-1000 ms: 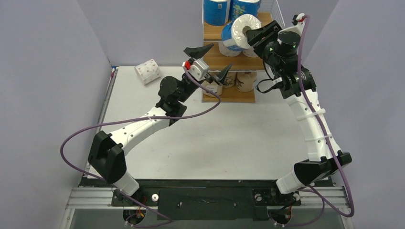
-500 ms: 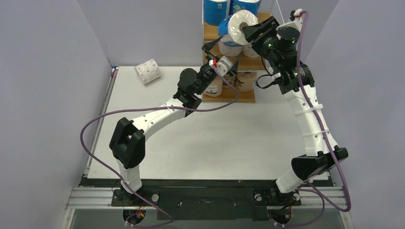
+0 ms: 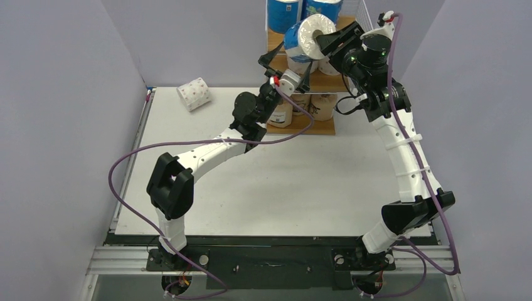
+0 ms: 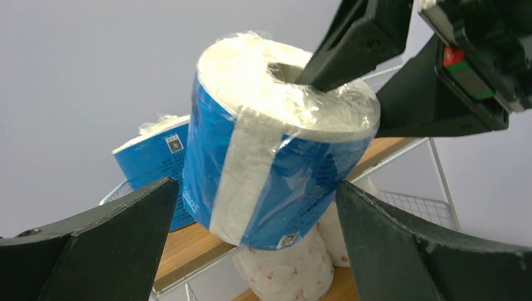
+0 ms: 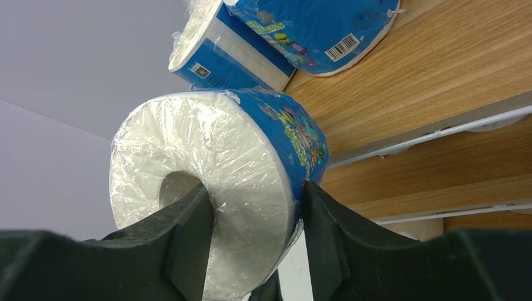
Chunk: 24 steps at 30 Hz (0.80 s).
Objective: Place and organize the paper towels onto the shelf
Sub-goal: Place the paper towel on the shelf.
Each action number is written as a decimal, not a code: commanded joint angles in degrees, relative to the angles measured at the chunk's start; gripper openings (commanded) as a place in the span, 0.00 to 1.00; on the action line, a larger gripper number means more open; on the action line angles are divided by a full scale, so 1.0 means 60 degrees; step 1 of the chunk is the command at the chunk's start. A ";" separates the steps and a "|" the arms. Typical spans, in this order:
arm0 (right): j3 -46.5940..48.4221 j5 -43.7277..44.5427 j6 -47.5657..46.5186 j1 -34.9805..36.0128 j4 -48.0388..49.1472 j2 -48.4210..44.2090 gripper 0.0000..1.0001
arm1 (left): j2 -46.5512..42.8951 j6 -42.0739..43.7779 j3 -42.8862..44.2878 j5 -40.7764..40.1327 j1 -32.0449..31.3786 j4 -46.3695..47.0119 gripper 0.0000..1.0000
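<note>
My right gripper (image 3: 329, 42) (image 5: 257, 191) is shut on a blue-wrapped paper towel roll (image 3: 307, 36) (image 5: 251, 163), one finger in its core and the other on its outer side. It holds the roll tilted in the air, just in front of the shelf's (image 3: 301, 127) top board (image 5: 426, 81). My left gripper (image 3: 287, 66) (image 4: 255, 185) is open just below that roll (image 4: 276, 169), with its fingers on either side and not touching it. Two blue rolls (image 3: 282, 12) (image 5: 313, 25) stand on the top board. Pink-dotted rolls (image 4: 288, 269) sit on the middle board and brown rolls (image 3: 323, 106) on the bottom one.
One pink-dotted roll (image 3: 193, 94) lies on its side at the table's far left corner. Grey walls enclose the table on the left, right and back. The shelf's wire mesh side (image 4: 414, 204) is close behind the right gripper.
My left arm swung right and forward from beside the shelf to under the held roll, staying open. The right gripper carried the blue roll slightly forward and left.
</note>
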 commanded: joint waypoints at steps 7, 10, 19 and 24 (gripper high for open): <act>0.0398 -0.0243 0.0306 -0.0125 0.0905 -0.0031 0.37 | 0.0057 -0.0669 0.0604 0.0112 0.0083 0.0678 0.96; 0.0439 -0.0295 0.0308 -0.0119 0.0889 0.0028 0.38 | 0.0182 -0.0869 0.0809 0.0095 0.0133 0.0470 0.96; 0.0348 -0.0433 0.0374 -0.0192 0.1000 0.0020 0.50 | 0.0349 -0.1322 0.1476 -0.0399 0.0174 -0.0469 0.92; 0.0417 -0.0599 0.0512 -0.0250 0.1024 0.0100 0.54 | 0.0442 -0.1606 0.1802 -0.0639 0.0222 -0.0996 0.87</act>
